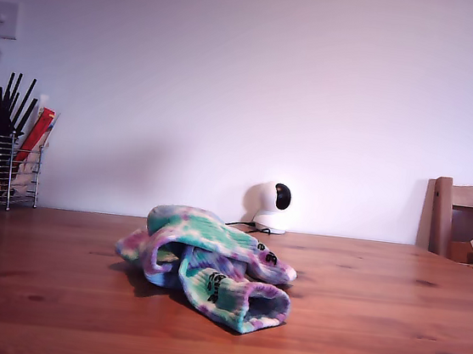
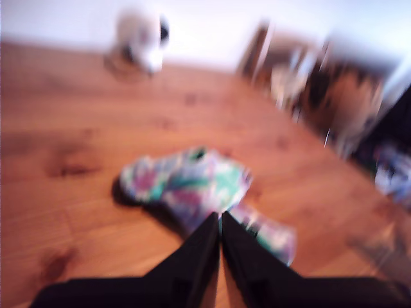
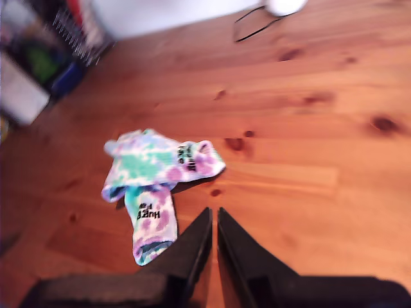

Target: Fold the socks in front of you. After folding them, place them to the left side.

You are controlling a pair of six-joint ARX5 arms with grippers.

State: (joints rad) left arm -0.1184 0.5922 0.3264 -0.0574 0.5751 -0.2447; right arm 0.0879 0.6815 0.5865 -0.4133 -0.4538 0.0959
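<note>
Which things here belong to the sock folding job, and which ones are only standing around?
For the job:
- socks, in a crumpled heap on the table
- my first gripper
- my second gripper

Only standing around:
- white camera
- wire utensil holder
- wooden chair

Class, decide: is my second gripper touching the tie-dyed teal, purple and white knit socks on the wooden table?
Apart. The second wrist view shows bare wood between my second gripper and the socks.

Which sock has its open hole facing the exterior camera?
The front sock, nearest the exterior camera: its open cuff gapes on the exterior view's right. The other sock lies bunched behind, opening hidden.
</note>
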